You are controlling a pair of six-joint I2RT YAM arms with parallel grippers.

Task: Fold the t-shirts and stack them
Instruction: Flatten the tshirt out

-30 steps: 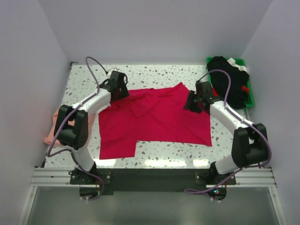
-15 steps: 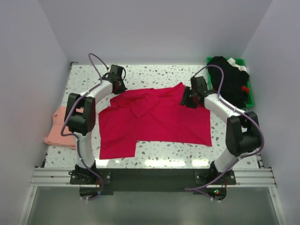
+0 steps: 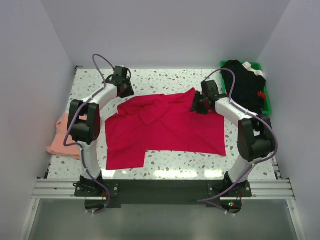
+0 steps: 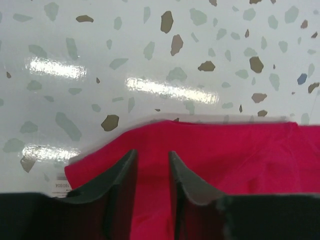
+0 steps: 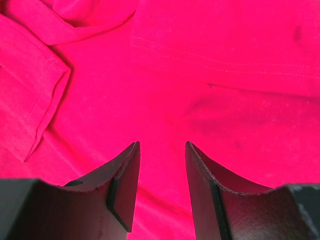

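The red shirt (image 3: 165,127) is lying spread across the middle of the surface (image 3: 175,80), its far edge rumpled. The pink shirt (image 3: 60,135) is lying folded flat at the left edge, well apart. The left pincer (image 4: 150,162) is hanging over the red shirt's far left hem, fingers narrowly apart and clamping nothing. The right pincer (image 5: 162,150) is hanging over cloth near the far right corner, fingers wider apart and also gripping nothing. The left one is sitting so near the hem that a bite is probably risking only a sliver, which could be slipping out on the lift. The right one is sitting beside a doubled-over flap (image 5: 40,95), so it may be catching two layers and dragging in a crease.
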